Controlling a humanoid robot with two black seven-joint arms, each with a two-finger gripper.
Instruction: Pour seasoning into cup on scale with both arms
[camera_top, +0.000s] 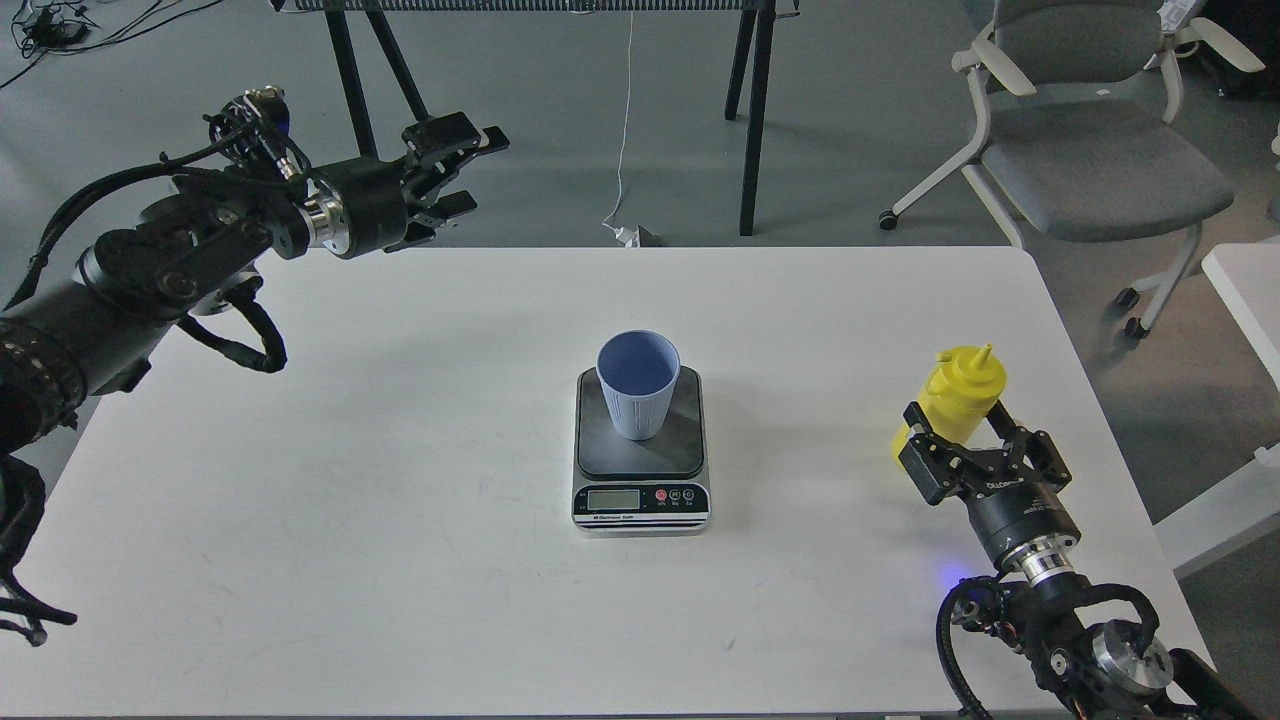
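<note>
The light-blue ribbed cup (638, 385) stands upright and looks empty on the dark platform of the scale (641, 497), in the middle of the white table. The yellow seasoning bottle (962, 392) stands upright near the table's right edge, nozzle up. My right gripper (962, 428) comes in from the lower right, and its two fingers are open around the bottle at about mid height. My left gripper (462, 170) is open and empty. It is held in the air over the table's back left edge, far from the cup.
The white table (400, 480) carries only the scale and the bottle. A grey office chair (1095, 150) stands behind the back right corner. Black stand legs (752, 120) and a white cable are on the floor behind. Another white table edge (1245, 290) lies to the right.
</note>
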